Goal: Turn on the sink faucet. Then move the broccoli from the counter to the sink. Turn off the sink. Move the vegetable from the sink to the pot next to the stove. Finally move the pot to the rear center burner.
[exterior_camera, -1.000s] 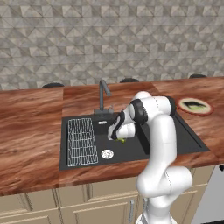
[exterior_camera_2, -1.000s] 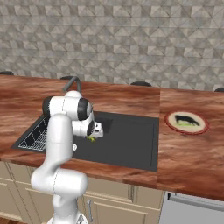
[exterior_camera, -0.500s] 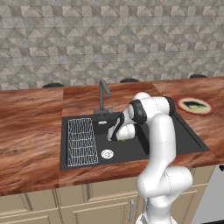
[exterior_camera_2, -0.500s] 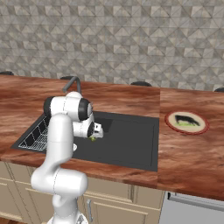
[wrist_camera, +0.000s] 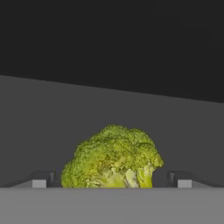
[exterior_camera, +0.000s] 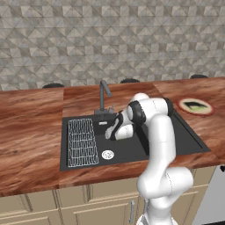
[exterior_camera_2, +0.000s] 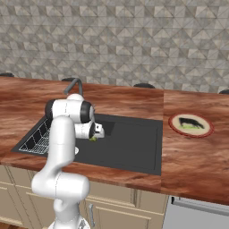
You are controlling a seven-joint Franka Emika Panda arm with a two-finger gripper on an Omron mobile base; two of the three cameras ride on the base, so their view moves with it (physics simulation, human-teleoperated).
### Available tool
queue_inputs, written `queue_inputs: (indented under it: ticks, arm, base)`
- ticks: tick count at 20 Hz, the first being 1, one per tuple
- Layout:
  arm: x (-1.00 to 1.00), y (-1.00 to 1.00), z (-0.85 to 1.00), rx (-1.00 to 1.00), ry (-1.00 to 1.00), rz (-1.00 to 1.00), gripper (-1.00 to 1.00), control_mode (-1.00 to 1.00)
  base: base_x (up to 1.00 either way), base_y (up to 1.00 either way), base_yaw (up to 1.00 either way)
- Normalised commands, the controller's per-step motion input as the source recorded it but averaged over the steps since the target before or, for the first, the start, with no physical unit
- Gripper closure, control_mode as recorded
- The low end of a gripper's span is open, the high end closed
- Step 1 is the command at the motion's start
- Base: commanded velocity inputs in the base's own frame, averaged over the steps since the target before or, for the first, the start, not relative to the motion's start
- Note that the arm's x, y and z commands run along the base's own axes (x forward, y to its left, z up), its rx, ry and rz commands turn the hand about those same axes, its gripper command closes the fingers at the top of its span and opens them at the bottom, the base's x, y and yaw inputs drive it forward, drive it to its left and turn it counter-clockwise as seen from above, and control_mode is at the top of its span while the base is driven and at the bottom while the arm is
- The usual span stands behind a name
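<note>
The gripper (wrist_camera: pixel 112 183) hangs low inside the sink (exterior_camera: pixel 184 136), its jaws spread wide with a gap on each side of the broccoli (wrist_camera: pixel 113 158), which lies on the sink floor in front of the faucet (exterior_camera: pixel 103 94)

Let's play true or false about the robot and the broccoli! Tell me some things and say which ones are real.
1. The broccoli is down inside the sink. True.
2. The gripper is squeezed shut on the broccoli. False: its fingers stand wide open, one on each side of the broccoli.
3. There is a wire rack in the left part of the sink. True.
4. The plate sits inside the sink. False: it rests on the wooden counter, to the right of the sink.
5. The faucet stands at the front edge of the sink. False: it stands at the back edge, by the wall.
</note>
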Motion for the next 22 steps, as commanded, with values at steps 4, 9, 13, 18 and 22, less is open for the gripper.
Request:
queue_inputs:
  ticks: [4, 9, 13, 18, 22]
  arm:
    - [0.00, 0.03, -0.10, 0.00, 0.00, 0.00, -1.00, -1.00]
    - [0.00, 0.01, -0.16, 0.00, 0.00, 0.00, 1.00, -1.00]
    - [0.00, 0.02, -0.19, 0.00, 0.00, 0.00, 1.00, -1.00]
    - [0.02, -0.01, -0.07, 0.01, 0.04, 0.00, 1.00, -1.00]
    - [0.00, -0.13, 0.12, 0.05, 0.01, 0.00, 1.00, -1.00]
  base:
    - [0.00, 0.00, 0.00]
    - [0.00, 0.00, 0.00]
    - [0.00, 0.00, 0.00]
    - [0.00, 0.00, 0.00]
    - [0.00, 0.00, 0.00]
